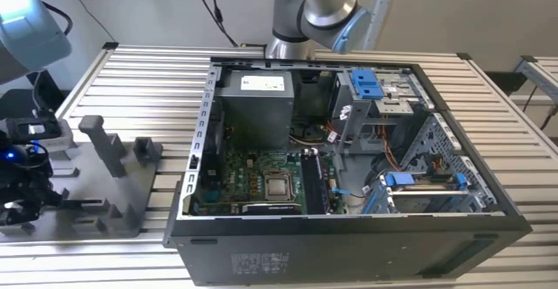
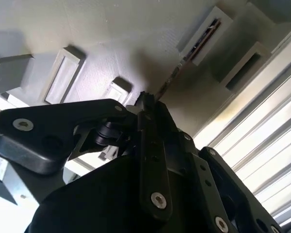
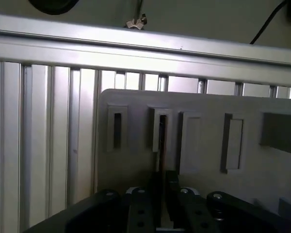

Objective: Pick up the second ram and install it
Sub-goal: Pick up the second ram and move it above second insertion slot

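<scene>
- Hand clenched on second ram, edge-on, standing in grey fixture tray slot.
- White label on power supply inside computer case: print illegible.

wall: plain, pale, evenly lit | bench: ribbed aluminium slats, glare along the ribs | second bench: same slats, at the exterior view's right, apart | cables: black, hanging before the wall

Matt black gripper, matt grey plastic tray, ribbed bare-metal table.
</scene>
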